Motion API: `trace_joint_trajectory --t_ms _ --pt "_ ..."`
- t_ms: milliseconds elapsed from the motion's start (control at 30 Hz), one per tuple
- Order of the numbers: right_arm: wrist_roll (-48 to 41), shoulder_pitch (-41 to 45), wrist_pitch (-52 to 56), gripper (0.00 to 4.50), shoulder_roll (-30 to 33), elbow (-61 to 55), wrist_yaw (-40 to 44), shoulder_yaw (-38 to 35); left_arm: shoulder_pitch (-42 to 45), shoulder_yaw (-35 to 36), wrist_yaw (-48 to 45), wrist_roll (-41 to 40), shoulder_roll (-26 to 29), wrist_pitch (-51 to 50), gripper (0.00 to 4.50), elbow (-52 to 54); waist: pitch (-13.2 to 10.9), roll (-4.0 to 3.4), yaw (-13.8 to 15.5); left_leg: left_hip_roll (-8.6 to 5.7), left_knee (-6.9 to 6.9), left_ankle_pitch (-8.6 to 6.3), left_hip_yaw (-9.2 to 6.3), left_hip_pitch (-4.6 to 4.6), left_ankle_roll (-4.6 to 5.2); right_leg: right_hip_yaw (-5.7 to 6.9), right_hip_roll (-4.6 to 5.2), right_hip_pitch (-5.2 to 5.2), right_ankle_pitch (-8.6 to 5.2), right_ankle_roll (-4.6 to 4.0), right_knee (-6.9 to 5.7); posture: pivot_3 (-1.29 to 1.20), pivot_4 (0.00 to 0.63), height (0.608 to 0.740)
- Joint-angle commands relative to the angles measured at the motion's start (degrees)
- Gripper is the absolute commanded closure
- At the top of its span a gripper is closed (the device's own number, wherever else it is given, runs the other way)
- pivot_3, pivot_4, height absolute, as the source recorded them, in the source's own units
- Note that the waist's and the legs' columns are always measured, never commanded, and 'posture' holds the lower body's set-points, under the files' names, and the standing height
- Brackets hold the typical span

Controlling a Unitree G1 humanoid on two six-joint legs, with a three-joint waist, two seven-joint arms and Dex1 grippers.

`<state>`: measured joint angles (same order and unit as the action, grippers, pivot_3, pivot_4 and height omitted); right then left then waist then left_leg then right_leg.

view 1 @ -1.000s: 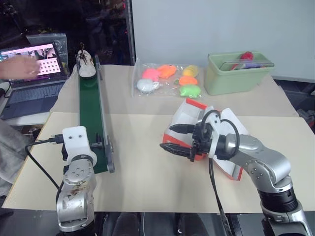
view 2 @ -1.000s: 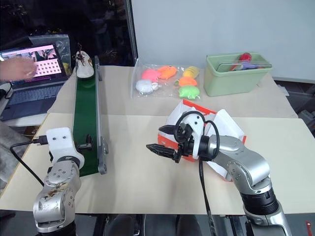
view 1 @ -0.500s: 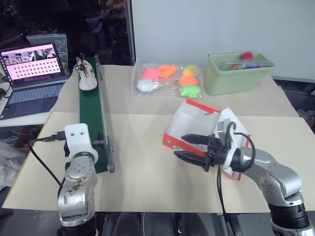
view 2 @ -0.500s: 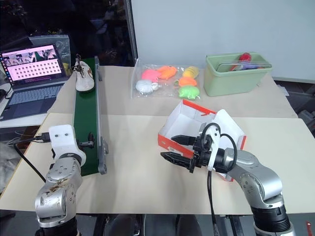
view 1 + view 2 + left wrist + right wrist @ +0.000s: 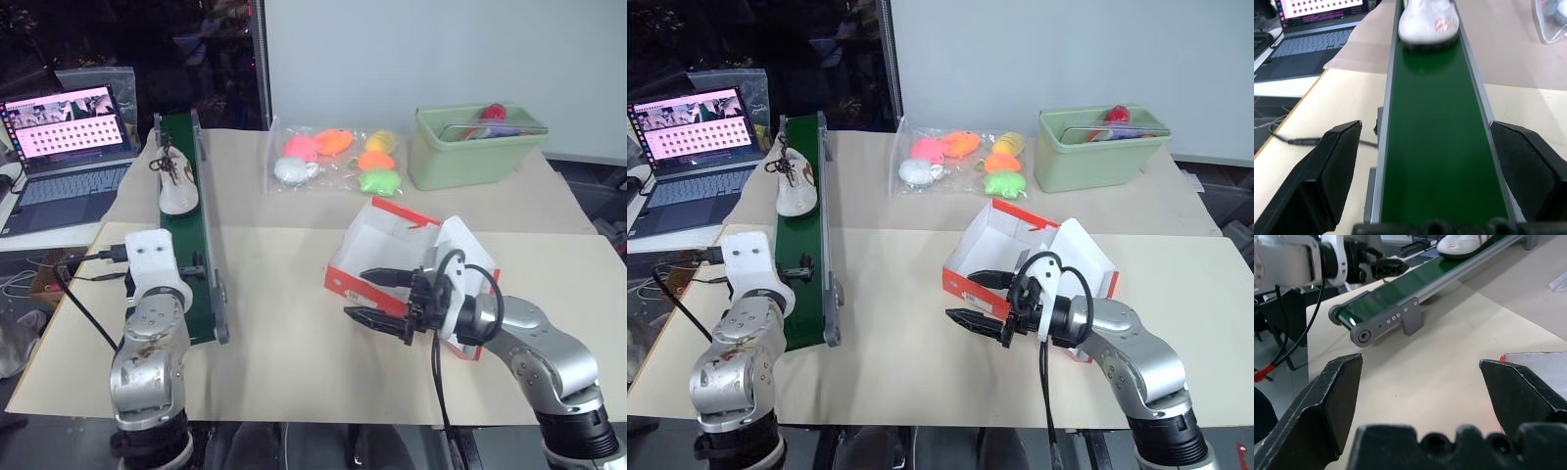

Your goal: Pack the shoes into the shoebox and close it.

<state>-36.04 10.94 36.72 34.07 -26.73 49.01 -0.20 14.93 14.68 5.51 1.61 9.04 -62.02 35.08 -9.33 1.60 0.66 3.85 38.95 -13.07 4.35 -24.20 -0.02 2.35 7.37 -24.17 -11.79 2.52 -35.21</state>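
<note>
Your head cams: one small white sneaker w/ dark laces rides the long green conveyor belt, at approx 10 o'clock on the beige tabletop. Red-orange cardboard shoebox w/ white inside sits open at approx 3 o'clock, flap lid tipped back.

R gripper hangs just in front of the box's near-left corner, black fingers spread wide, nothing between them. L gripper is at the belt's near end; the wrist cam gives you what the head cams can't: both fingers wide either side of the belt, empty, sneaker well up-belt.

R wrist cam adds the belt's end roller and a bit of box edge.

Far side, 12 o'clock: clear bag of colourful soft toys; 1 o'clock: pale green plastic bin. Open laptop at 10–11 o'clock, off-table.
</note>
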Motion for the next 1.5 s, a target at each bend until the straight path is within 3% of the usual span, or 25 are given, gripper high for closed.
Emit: trace_joint_trajectory --t_ms 33,567,800,833,933,1100,1200,1400,1500 --pt "0.35 0.75 -1.65 0.03 -0.43 -0.96 -0.72 0.02 2.73 1.79 -0.81 -0.19 1.84 -1.50 0.00 -0.94 0.00 0.00 -0.02 0.00 0.00 0.00 0.00 -0.01 0.00 0.00 0.00 0.00 0.00 0.00 0.01 0.00 0.150 0.729" --pt "-0.99 0.42 -0.87 0.03 -1.58 -2.38 -2.12 -0.40 8.19 3.05 -2.20 -1.41 3.06 -1.32 0.00 -9.53 0.00 0.01 -0.04 0.00 -0.01 0.00 0.00 -0.01 0.00 0.01 0.00 -0.01 0.00 0.00 0.00 0.00 0.150 0.729" --pt "-2.68 0.82 -0.36 0.03 -1.43 -3.09 -2.81 -1.49 5.78 7.45 -2.28 -5.12 -3.59 -8.90 0.00 -11.92 0.02 -0.01 -0.05 0.00 0.00 0.00 0.00 0.04 0.00 0.00 0.00 0.03 0.00 0.00 -0.03 0.00 0.150 0.729" --pt "-2.92 0.85 -0.31 0.00 -1.33 -3.17 -2.88 -1.63 5.63 8.13 -2.18 -5.58 -4.59 -9.64 0.54 -11.33 0.04 -0.05 -0.03 0.00 0.00 0.00 0.00 0.07 0.00 0.00 0.00 0.04 0.00 0.00 -0.06 0.00 0.150 0.729" --pt "-3.60 0.95 -0.13 0.00 -1.30 -3.28 -3.06 -2.20 5.74 9.32 -1.90 -6.22 -6.26 -11.50 1.22 -9.73 0.13 -0.15 0.06 -0.01 0.00 0.00 0.00 0.21 0.00 -0.01 0.00 0.19 0.00 0.01 -0.07 0.00 0.150 0.729" --pt "-4.20 1.44 -0.07 0.00 -1.38 -2.98 -3.48 -2.42 6.01 8.86 -1.41 -6.06 -6.08 -12.47 1.92 -8.87 0.14 -0.18 0.00 -0.01 -0.01 0.00 0.00 0.73 -0.01 -0.01 0.00 0.67 -0.04 -0.02 -0.08 0.00 0.150 0.729" --pt "-4.35 1.57 -0.14 0.00 -1.46 -2.89 -3.87 -2.31 6.31 8.51 -1.11 -6.05 -5.76 -13.18 2.24 -8.78 0.15 -0.18 -0.02 0.00 -0.04 -0.01 0.00 1.01 -0.02 -0.01 0.00 0.94 -0.10 0.00 -0.01 0.00 0.150 0.729" --pt "-4.65 1.79 -0.10 0.00 -1.56 -2.66 -4.90 -2.40 7.32 7.25 -0.17 -5.10 -4.20 -12.09 2.24 -9.24 0.15 -0.19 0.03 -0.01 -0.05 -0.01 -0.02 1.00 -0.02 -0.01 0.00 0.95 -0.10 -0.02 0.01 0.00 0.150 0.729" --pt "-4.12 1.86 -0.18 0.00 -1.63 -2.16 -5.82 -2.45 8.46 5.00 0.82 -3.39 -1.88 -6.81 2.24 -8.32 0.14 -0.18 0.06 -0.01 -0.05 0.00 -0.03 1.00 -0.02 -0.01 0.00 0.95 -0.10 -0.03 0.00 0.00 0.150 0.729"
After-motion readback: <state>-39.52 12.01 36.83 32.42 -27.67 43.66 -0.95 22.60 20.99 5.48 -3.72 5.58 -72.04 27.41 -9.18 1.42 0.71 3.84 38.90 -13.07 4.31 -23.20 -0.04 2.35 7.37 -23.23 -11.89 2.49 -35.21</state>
